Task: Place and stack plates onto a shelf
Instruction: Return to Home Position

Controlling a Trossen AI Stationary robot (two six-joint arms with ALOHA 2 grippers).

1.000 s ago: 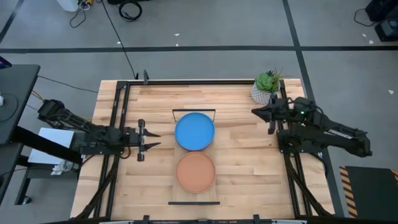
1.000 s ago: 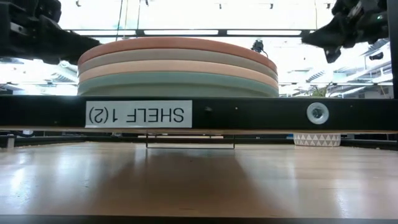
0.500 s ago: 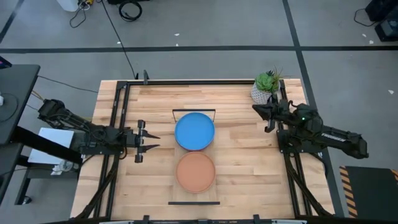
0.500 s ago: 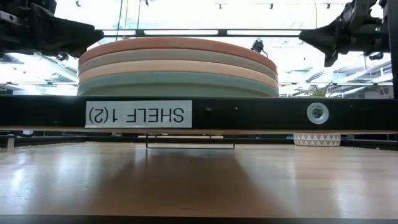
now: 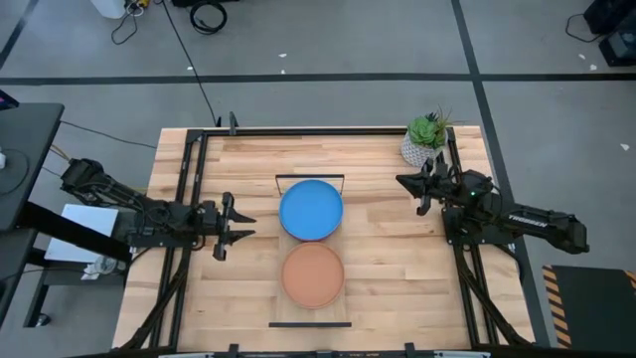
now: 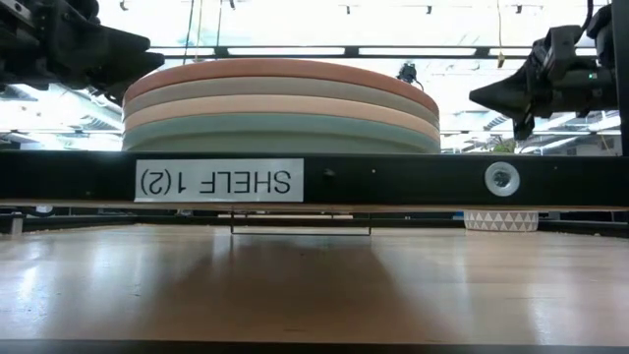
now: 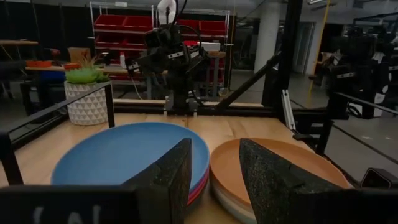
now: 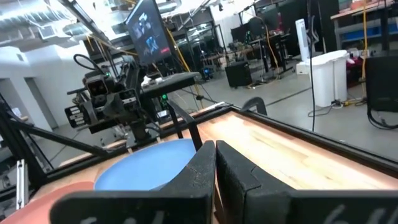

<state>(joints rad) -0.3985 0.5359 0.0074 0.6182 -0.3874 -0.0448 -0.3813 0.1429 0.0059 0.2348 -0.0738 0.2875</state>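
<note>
Two stacks of plates sit on the light-wood shelf (image 5: pixel 312 242). The blue-topped stack (image 5: pixel 311 209) is toward the far end and the orange-topped stack (image 5: pixel 313 274) toward the near end. In the low view the near stack (image 6: pixel 280 103) shows orange, grey, tan and light teal layers. My left gripper (image 5: pixel 238 227) hovers open left of the shelf, pointing at the gap between the stacks (image 7: pixel 214 168). My right gripper (image 5: pixel 402 183) hangs shut right of the blue plate (image 8: pixel 149 165), near the plant, above the table (image 6: pixel 486 95).
A green plant in a white pot (image 5: pixel 425 139) stands at the far right corner, just behind my right gripper. Black wire frames (image 5: pixel 310 179) close the shelf's short ends. Bare slatted tabletop (image 5: pixel 388 268) lies on both sides of the shelf.
My right gripper has come down toward the table and edged slightly toward the left, staying shut. The plates have not moved.
</note>
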